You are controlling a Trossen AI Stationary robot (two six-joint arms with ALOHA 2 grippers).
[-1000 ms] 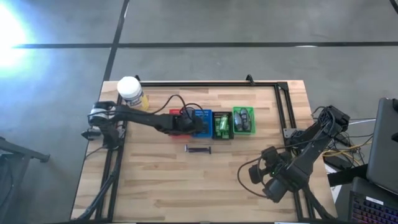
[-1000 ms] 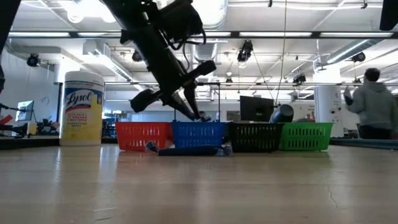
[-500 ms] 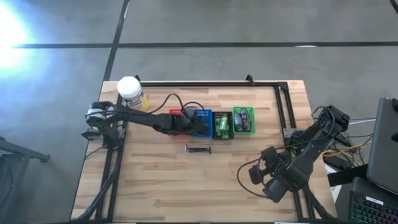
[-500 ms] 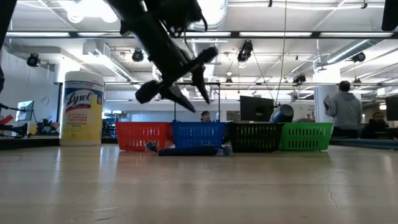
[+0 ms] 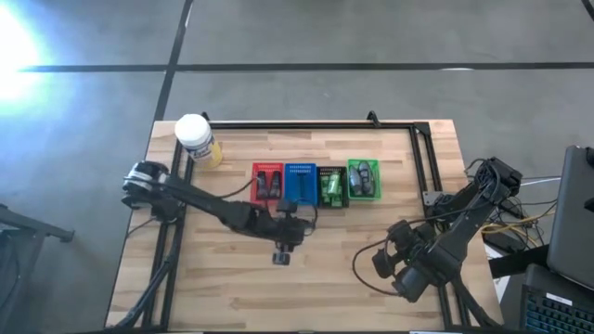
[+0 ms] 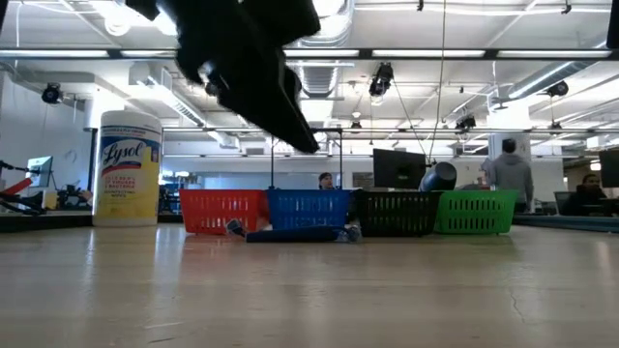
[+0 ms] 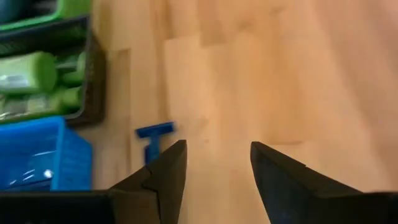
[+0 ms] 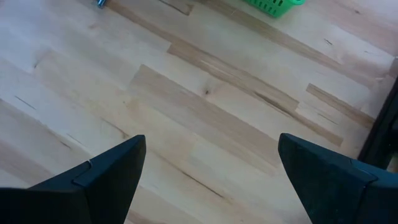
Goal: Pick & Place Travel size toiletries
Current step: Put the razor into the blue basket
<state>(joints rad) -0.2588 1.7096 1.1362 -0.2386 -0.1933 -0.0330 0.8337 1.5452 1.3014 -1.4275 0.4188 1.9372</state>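
A big lit workshop lies behind the wood surface [image 5: 232, 288]. The razor [image 7: 151, 140] lies flat just in front of the blue basket [image 5: 299, 184]; likely light, stiff, thin: pinch its handle mid-length. The left tool [image 5: 284, 246] hovers there, fingers apart, empty. The right tool [image 8: 208, 180], well apart, is wide open.

Two dark, matte, jointed arms. Left arm [image 5: 209, 202]: slim black links, silvery round base joint, black cable looping near wrist. Right arm [image 5: 455, 227]: bulkier black segments, looped black cables. Fingers [image 7: 283, 186] dark, wedge-shaped, blunt-tipped.
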